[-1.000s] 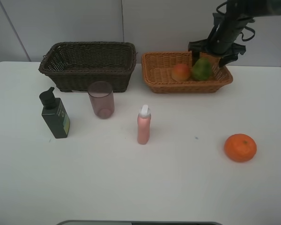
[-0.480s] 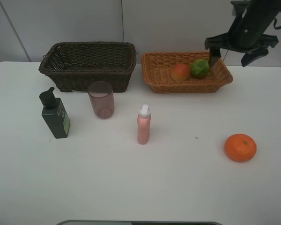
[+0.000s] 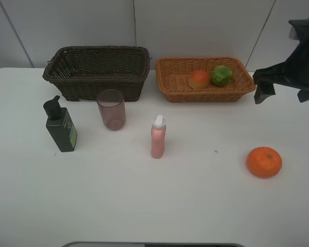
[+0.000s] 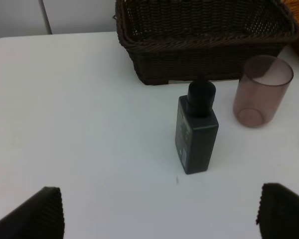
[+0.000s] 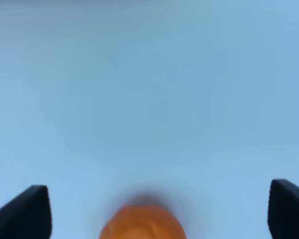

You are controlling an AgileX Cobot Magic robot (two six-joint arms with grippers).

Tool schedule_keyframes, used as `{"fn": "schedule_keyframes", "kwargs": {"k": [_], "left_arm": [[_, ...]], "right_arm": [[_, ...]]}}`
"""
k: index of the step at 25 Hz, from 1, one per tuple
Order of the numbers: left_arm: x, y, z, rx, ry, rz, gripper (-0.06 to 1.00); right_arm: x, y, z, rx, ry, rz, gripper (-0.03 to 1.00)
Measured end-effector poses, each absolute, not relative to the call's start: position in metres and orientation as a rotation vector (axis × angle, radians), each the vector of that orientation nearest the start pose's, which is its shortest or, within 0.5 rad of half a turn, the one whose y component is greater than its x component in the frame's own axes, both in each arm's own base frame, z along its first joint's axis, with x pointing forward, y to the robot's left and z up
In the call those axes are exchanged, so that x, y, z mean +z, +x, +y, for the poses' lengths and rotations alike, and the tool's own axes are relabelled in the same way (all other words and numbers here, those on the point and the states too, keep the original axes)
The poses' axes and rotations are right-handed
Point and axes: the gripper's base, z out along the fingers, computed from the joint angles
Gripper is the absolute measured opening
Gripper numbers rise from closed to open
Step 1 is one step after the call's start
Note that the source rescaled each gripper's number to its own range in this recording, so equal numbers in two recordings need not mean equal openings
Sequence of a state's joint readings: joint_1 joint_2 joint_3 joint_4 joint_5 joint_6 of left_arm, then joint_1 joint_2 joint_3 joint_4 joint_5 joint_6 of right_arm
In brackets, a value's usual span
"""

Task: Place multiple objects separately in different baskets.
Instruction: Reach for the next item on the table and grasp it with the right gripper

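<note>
The round orange (image 3: 264, 162) lay alone on the white table (image 3: 206, 206), well apart from both baskets and in front of the shallow, light orange-brown wicker basket (image 3: 206, 95). That basket already held a red-orange round fruit (image 3: 199, 78) and a green fruit (image 3: 221, 75), side by side near its back wall.

The right gripper (image 3: 280, 98) hung above the table beyond the basket's right end, its jaws spread wide with nothing between them. In the right wrist view the orange appeared only as a blurred patch low between the fingertips, so how well the jaws lined up with it could not be judged with confidence.

The step in hand was judged to be the pickup of the orange. To do it well: centre the jaws over the fruit, descend until the fingertips pass its widest part, and close gently, since a round fruit may roll out of an off-centre grip. Carry it high enough to clear the basket rim, and release it in the free left part of the basket, clear of the two fruits.

Nothing stood between the gripper and the orange. The slim pink white-capped bottle (image 3: 158, 137), the translucent pinkish-purple cup (image 3: 112, 109) and the dark green pump bottle (image 3: 60, 126) stood upright well to the left, in front of the deep, dark brown wicker basket (image 3: 92, 87). The left gripper (image 4: 162, 214) hovered fully spread and empty, near the pump bottle.
</note>
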State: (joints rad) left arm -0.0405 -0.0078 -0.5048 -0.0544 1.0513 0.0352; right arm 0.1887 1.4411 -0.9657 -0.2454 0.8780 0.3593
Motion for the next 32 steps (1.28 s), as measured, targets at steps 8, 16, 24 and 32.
{"fn": "schedule_keyframes", "kwargs": {"k": [8,16,24,32], "left_arm": [[0.279,-0.007,-0.004,-0.068,0.079,2.02,1.0],[0.279,-0.007,-0.004,-0.068,0.079,2.02,1.0],[0.279,-0.007,-0.004,-0.068,0.079,2.02,1.0],[0.279,-0.007,-0.004,-0.068,0.079,2.02,1.0]], "right_arm": [[0.23,0.239,0.033,-0.206,0.033,2.822,0.75],[0.213,0.233,0.035,-0.18,0.027,2.809,0.75],[0.177,0.241,0.039,-0.168,0.045,2.883,0.76],[0.143,0.239,0.041,-0.167,0.083,2.954,0.76]]}}
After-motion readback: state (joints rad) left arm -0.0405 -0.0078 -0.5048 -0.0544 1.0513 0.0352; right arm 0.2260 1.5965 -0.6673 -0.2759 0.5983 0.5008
